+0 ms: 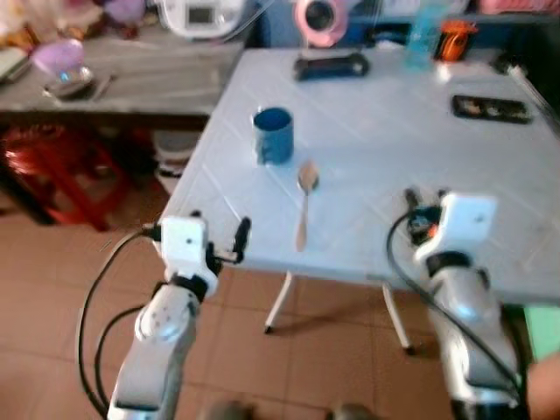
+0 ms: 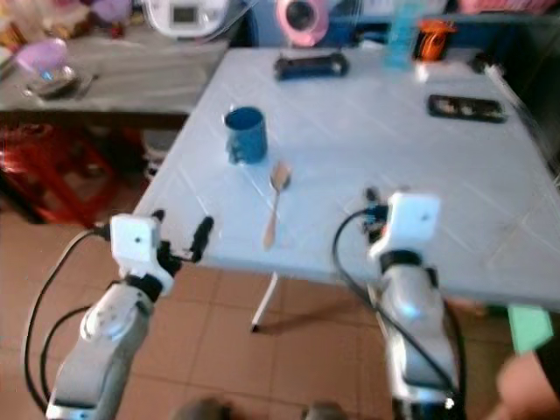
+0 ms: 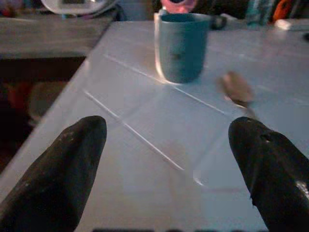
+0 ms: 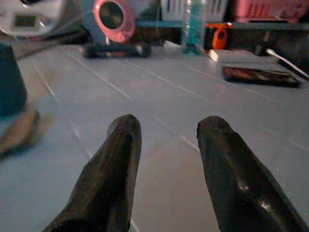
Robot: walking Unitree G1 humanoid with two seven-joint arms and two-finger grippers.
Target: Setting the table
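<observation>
Left gripper (image 3: pixel 164 169): fingers spread wide, nothing held, at the near left edge of the table (image 1: pixel 455 166).
Right gripper (image 4: pixel 166 159): fingers parted, nothing held, over the table's near edge.
Cups: one blue cup (image 1: pixel 274 135), on the table's left part.
Spoons: one wooden spoon (image 1: pixel 304 203), just beside the cup, nearer the robot.
Open room: bare tabletop between spoon and right gripper.

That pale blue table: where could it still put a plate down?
Best is the bare middle of the pale blue table, right of the blue mug and wooden spoon, short of the black tray. The far edge is crowded: black bar, bottle.
</observation>
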